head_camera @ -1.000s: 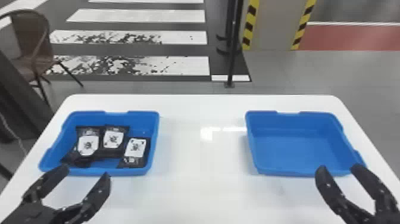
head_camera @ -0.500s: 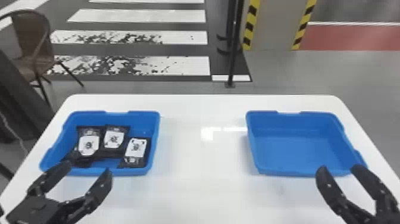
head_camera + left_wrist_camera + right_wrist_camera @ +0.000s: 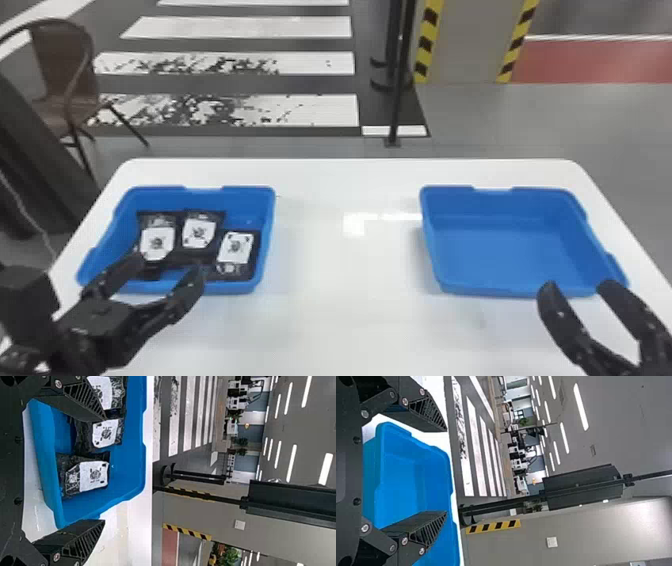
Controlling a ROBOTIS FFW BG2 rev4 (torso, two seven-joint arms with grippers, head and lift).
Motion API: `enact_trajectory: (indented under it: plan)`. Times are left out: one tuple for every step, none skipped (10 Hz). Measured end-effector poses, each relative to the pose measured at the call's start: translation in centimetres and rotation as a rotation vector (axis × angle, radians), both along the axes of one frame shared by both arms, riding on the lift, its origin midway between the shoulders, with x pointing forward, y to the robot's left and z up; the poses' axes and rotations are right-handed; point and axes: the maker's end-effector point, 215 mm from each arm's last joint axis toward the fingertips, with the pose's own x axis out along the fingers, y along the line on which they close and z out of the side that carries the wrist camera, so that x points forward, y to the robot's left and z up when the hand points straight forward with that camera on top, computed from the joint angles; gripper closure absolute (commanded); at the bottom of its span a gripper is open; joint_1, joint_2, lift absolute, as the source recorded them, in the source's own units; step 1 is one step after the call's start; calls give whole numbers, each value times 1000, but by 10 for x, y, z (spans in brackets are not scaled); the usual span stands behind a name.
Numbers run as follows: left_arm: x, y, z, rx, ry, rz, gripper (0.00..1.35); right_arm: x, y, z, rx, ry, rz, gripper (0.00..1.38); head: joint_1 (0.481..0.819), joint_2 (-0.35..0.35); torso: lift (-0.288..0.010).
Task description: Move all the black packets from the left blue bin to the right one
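Head view: white table [image 3: 340,320], brown chair [image 3: 62,65] beyond. Black packets [image 3: 236,248], white-labelled, lie in left bin [image 3: 255,200]. Left claw [image 3: 166,270] wide, near them; right claw [image 3: 577,286] wide, near right bin [image 3: 505,250]. Left wrist view: packets crinkled. Right wrist view: yellow-black stripes [image 3: 492,527] beyond table.

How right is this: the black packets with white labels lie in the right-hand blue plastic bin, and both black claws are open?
Wrong bin: the head view shows the packets in the left blue bin. Left gripper and right gripper are indeed open.
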Motion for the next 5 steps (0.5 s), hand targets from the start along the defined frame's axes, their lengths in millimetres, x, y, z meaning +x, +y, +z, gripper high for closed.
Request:
enact_trajectory:
  plan:
    - [11, 1, -5, -3, 14, 0, 122, 0, 1, -1, 5, 1, 1, 309, 695, 22, -140]
    - [23, 0, -8, -10, 29, -3, 122, 1, 3, 0, 8, -1, 5, 309, 695, 25, -140]
    - [32, -3, -12, -19, 50, -9, 122, 2, 6, 0, 11, -3, 10, 309, 695, 25, -140]
    - [37, -8, -21, -32, 87, -19, 119, 2, 8, 0, 13, -3, 14, 309, 695, 22, -140]
    - [42, -12, -29, -45, 124, -27, 117, 3, 9, 0, 15, -4, 15, 309, 695, 16, -140]
